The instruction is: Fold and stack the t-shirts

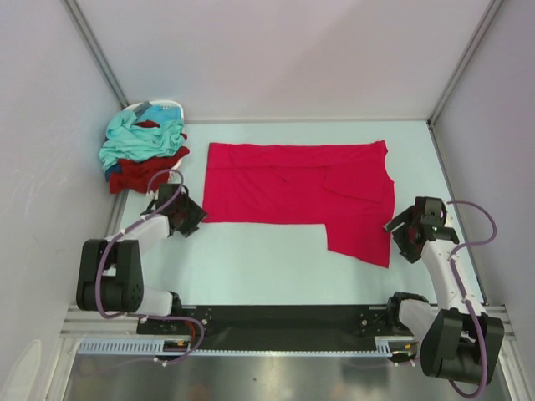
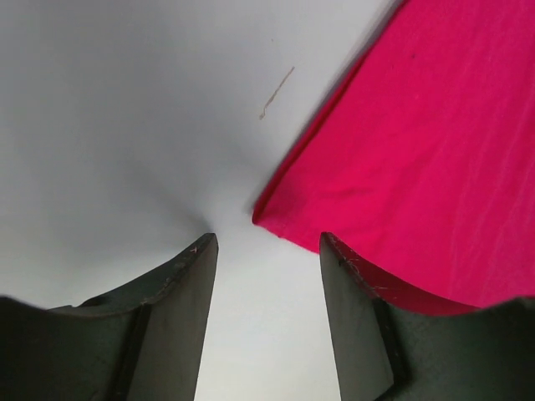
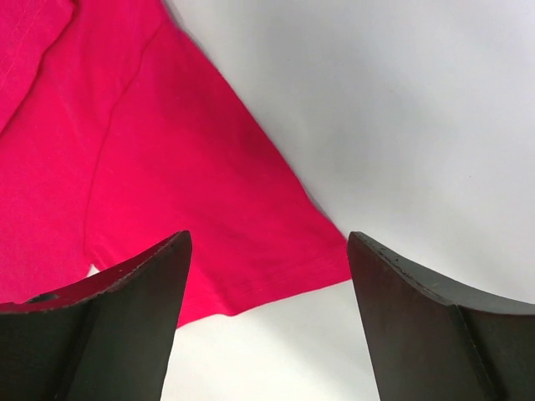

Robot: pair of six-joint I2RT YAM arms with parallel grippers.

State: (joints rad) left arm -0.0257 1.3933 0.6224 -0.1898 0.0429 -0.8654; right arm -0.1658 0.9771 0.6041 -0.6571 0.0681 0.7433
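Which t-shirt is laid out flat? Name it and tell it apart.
The crimson-pink t-shirt, spread flat mid-table; the teal t-shirt and maroon t-shirt lie crumpled in a heap at the far left.

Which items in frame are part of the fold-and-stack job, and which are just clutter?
Part of the job:
- crimson-pink t-shirt, laid out mid-table
- light teal t-shirt, in the heap at far left
- dark maroon t-shirt, same heap

Just lying about:
- small white basket, holding the heap
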